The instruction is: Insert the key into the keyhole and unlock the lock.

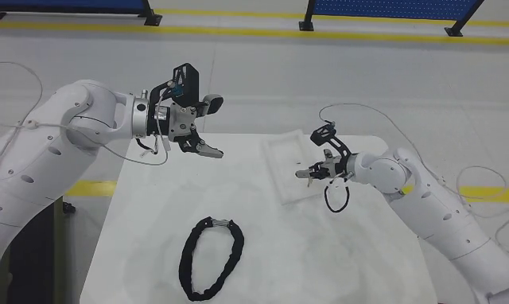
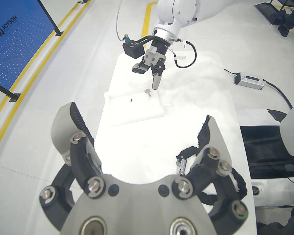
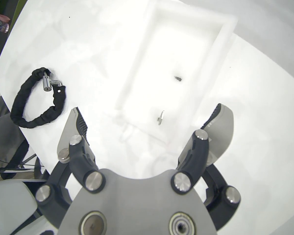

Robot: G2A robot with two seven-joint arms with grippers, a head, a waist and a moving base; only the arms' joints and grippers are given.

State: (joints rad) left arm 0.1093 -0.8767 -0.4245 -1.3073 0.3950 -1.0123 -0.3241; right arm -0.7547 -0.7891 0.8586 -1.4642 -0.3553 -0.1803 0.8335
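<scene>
A small silver key point(image 3: 161, 117) lies in the shallow white tray point(image 3: 225, 28), near its edge closest to my right gripper point(image 3: 148, 116). That gripper hovers open just above the key point(image 2: 147, 92). The lock is a black sleeved chain loop point(image 1: 208, 260) closed by a silver padlock point(image 3: 47, 84), lying on the table's front left part. My left gripper point(image 1: 208, 150) hangs open and empty above the table's back left edge. Past one of its fingers point(image 2: 208, 133) a piece of the chain and padlock point(image 2: 183, 166) shows.
The white table point(image 1: 342, 248) carries the tray point(image 1: 290, 157) at its back middle. A small dark speck point(image 3: 178, 78) lies inside the tray. A grey power box point(image 2: 250, 80) with a cable sits on the floor beyond the table.
</scene>
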